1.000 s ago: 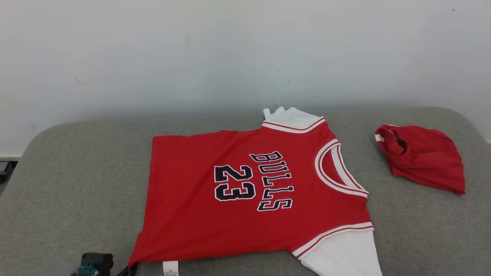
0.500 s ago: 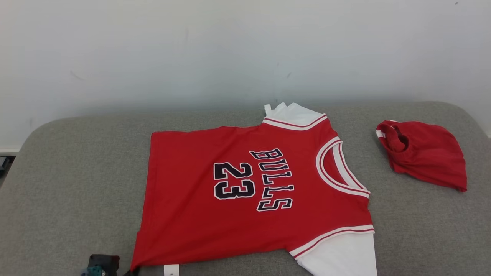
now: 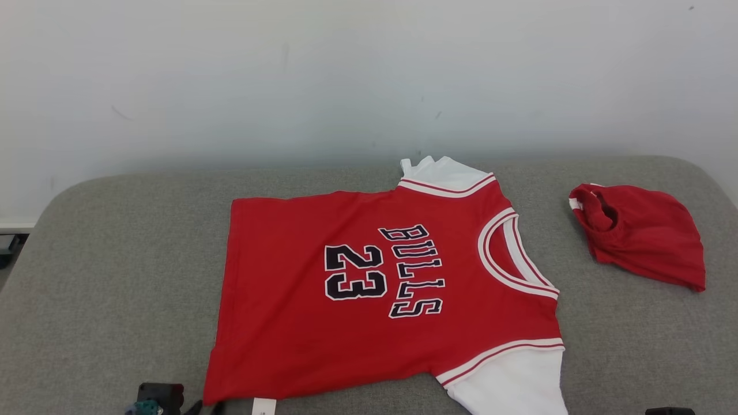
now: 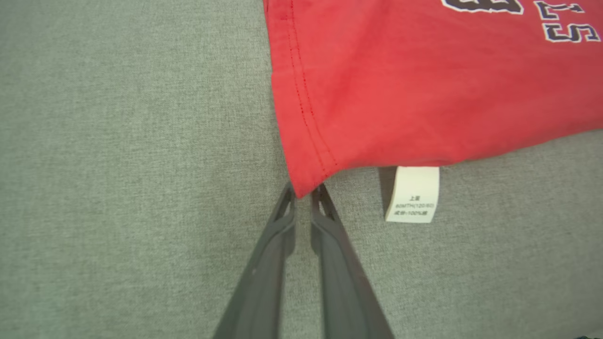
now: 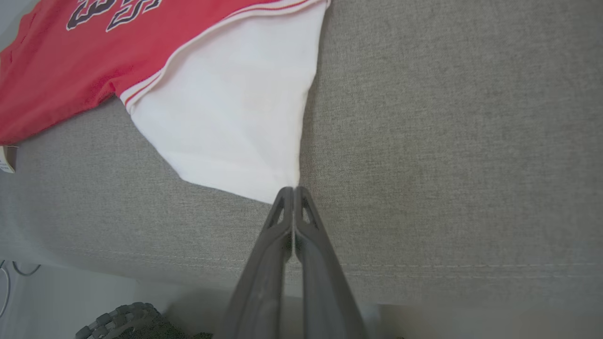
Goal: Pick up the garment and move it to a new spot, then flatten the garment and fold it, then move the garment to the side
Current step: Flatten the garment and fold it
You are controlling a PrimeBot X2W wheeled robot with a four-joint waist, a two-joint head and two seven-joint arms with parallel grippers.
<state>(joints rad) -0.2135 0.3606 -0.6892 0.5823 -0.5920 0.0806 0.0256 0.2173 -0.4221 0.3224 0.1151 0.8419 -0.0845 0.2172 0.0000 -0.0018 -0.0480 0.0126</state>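
Note:
The garment, a red "BULLS 23" jersey [image 3: 369, 288] with white sleeves, lies flat on the grey cushion, neck toward the right. In the left wrist view my left gripper [image 4: 304, 192] is opening around the near hem corner of the red fabric [image 4: 424, 84], its fingertips apart. The head view shows those fingers [image 3: 216, 408] at the bottom edge, by the same corner. My right gripper [image 5: 293, 189] is shut, its tips on the corner of the white sleeve [image 5: 226, 108], whose right edge runs straight up from them.
A second red garment [image 3: 640, 236] sits bunched at the cushion's right end. A white care label [image 4: 413, 194] sticks out under the hem beside my left fingers. The cushion's front seam [image 5: 424, 268] runs close behind my right gripper. A pale wall [image 3: 346, 75] stands behind.
The head camera has shifted a little. The jersey's near hem corner and my left gripper have slid slightly right. A dark part of the right arm now shows at the bottom right.

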